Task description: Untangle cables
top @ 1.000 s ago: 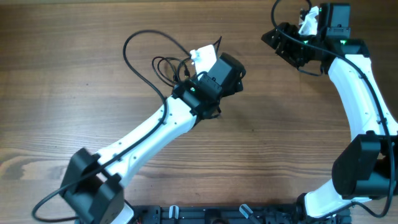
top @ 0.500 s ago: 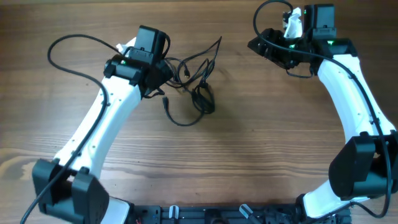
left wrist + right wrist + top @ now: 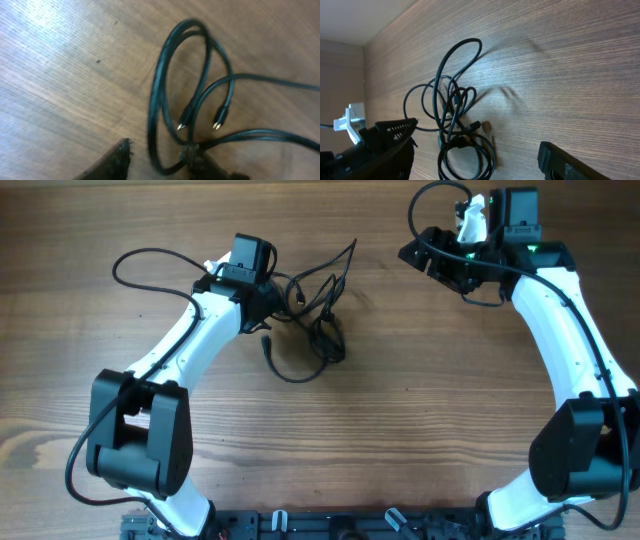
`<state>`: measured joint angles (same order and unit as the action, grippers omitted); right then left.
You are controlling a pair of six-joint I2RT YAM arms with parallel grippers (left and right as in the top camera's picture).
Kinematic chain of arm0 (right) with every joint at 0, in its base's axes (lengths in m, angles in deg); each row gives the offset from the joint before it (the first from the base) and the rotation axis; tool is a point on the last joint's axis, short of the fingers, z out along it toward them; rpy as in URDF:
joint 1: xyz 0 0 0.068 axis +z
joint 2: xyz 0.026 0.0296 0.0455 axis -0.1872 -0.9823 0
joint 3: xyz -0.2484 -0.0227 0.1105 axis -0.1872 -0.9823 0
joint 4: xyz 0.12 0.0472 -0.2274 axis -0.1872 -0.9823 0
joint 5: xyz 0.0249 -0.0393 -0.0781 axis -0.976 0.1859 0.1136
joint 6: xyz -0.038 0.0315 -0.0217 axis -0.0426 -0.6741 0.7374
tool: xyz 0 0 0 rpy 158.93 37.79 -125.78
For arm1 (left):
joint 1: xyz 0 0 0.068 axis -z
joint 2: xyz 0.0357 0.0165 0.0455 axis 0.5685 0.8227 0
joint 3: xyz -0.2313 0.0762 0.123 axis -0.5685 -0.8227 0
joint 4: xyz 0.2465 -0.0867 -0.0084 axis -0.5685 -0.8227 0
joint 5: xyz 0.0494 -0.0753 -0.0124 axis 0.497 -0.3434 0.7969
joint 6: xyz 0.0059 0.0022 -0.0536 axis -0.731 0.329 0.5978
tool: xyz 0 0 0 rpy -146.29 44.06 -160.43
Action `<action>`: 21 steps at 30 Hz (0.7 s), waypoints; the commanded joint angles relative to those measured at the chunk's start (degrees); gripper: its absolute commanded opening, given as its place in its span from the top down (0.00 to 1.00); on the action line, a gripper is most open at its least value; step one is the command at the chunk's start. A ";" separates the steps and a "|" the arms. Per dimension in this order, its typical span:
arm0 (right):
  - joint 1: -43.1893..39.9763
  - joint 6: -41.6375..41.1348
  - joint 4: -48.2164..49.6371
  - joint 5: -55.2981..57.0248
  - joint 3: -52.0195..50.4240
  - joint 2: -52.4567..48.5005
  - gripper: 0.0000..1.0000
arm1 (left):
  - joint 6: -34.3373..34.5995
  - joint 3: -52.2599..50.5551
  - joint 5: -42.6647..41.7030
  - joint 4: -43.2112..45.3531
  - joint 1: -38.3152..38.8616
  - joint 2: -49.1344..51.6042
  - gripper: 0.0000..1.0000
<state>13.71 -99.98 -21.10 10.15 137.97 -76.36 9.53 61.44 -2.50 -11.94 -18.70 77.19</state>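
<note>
The cables (image 3: pixel 318 320) lie as a tangled bundle of thin black loops on the wooden table, left of centre at the back. My left gripper (image 3: pixel 272 302) is at the bundle's left edge. In the left wrist view one loop of the cables (image 3: pixel 159 85) runs between the two fingers of the left gripper (image 3: pixel 159 152) and lies against the right one; the jaws still stand apart. Two small plug ends (image 3: pixel 182 125) rest just beyond. My right gripper (image 3: pixel 418 248) hovers open at the back right, apart from the cables (image 3: pixel 457 107); its fingers frame the bundle from a distance (image 3: pixel 479 134).
The left arm's own thicker wire (image 3: pixel 140 258) loops out over the table at the far left. A white tag (image 3: pixel 470 215) sits on the right wrist. A black rail (image 3: pixel 330 525) runs along the table's front edge.
The left arm swung off the bundle to its left side, then edged back toward it, folding its elbow, and its jaws have narrowed round a loop. The right arm shifted slightly left.
</note>
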 commanded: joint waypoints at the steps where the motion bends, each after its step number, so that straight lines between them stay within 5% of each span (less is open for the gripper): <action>1: -0.07 1.25 -0.28 -0.68 1.20 1.20 0.18 | -0.61 -0.31 -0.46 1.75 -0.04 0.59 0.89; 2: -0.07 1.22 -0.42 -0.70 1.20 1.20 0.18 | -0.61 -0.31 -0.48 2.05 -0.04 0.57 0.96; 7: -0.07 1.25 -0.76 -0.72 1.20 1.20 0.18 | -1.09 -0.31 -2.01 1.99 -0.04 0.37 0.96; 12: 1.73 5.92 1.57 -12.85 1.20 1.25 0.25 | -13.97 8.33 -12.83 1.44 -0.15 -7.26 0.96; 16: 6.32 4.98 10.21 -20.52 1.20 1.25 0.25 | -13.68 18.34 -28.81 0.46 -1.36 -17.40 0.96; 21: 10.05 2.27 16.48 -20.55 1.20 1.25 0.25 | -9.73 20.28 -30.21 1.77 -2.25 -25.27 0.96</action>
<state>23.13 -96.17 -6.24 -8.07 138.00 -76.33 -2.32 81.87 -29.08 -10.83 -19.77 53.74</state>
